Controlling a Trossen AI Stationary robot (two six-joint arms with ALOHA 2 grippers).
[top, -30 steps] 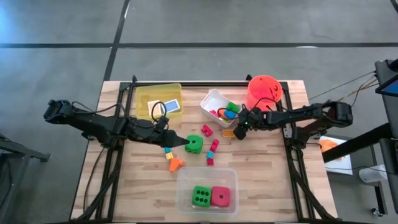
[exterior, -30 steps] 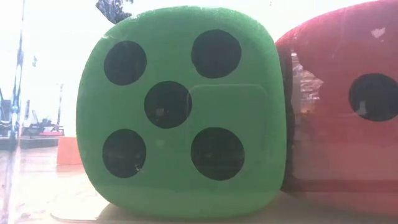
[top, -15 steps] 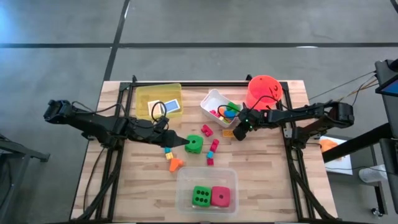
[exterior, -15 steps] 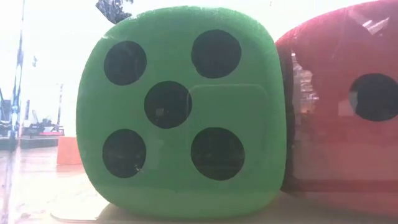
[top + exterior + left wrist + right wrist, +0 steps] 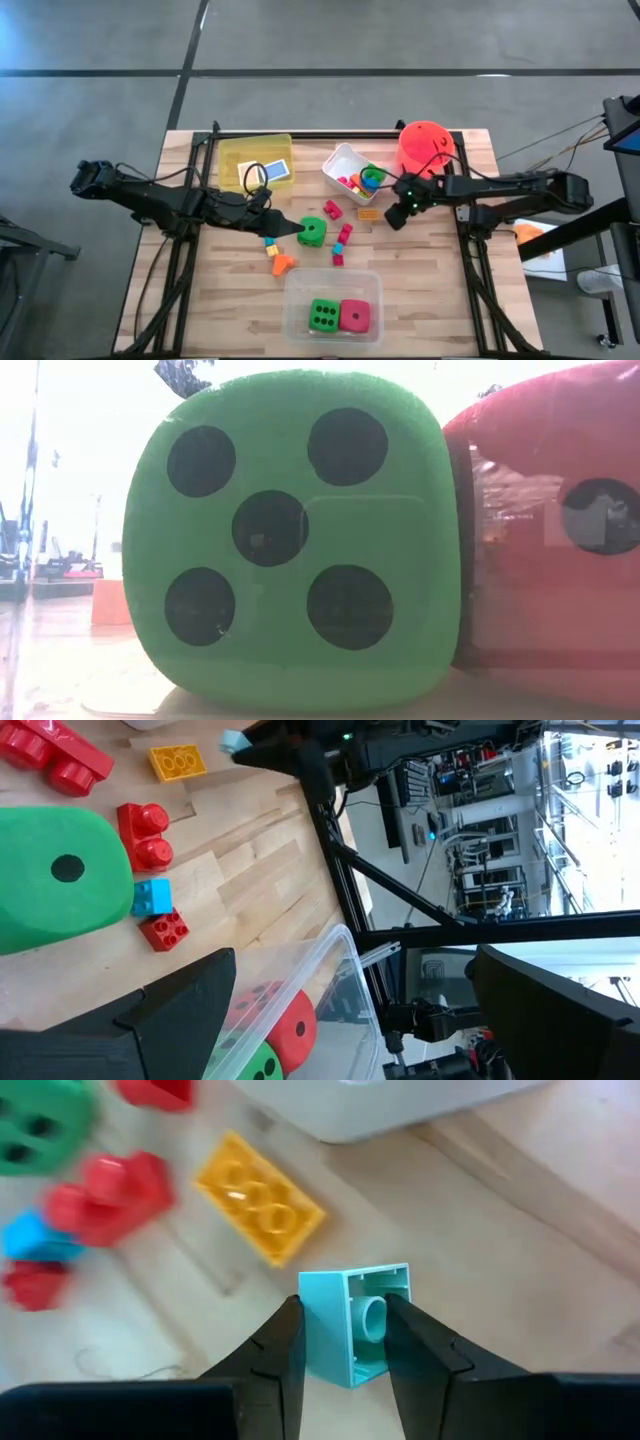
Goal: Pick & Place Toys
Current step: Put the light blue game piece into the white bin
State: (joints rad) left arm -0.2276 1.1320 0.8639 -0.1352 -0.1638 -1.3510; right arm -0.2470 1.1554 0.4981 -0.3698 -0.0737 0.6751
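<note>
1. the desk carried the lot: a yellow tub at the back left, a white tub mid-back, an orange bucket at the back right, and a clear tub at the front edge holding a green die and a pink die side by side.
2. the left gripper sat released, jaws at their widest, just beside a second green die on the bare wood; nothing was in it.
3. the right gripper hung near the white tub and the bucket, clenched on a light blue block, a small hollow cube with a round stud socket showing on its open face, pinched by two side walls.
4. the risk, as i judged it: the fingers caught only the lower part of that smooth little cube, so a quick swing could twist it or let it slip, and it would drop among the loose pieces.
5. a yellow brick lay flat on the wood just past the held block; a low carry could clip it.
6. red blocks and a small blue block lay scattered by the loose die, well apart from the held cube.
</note>
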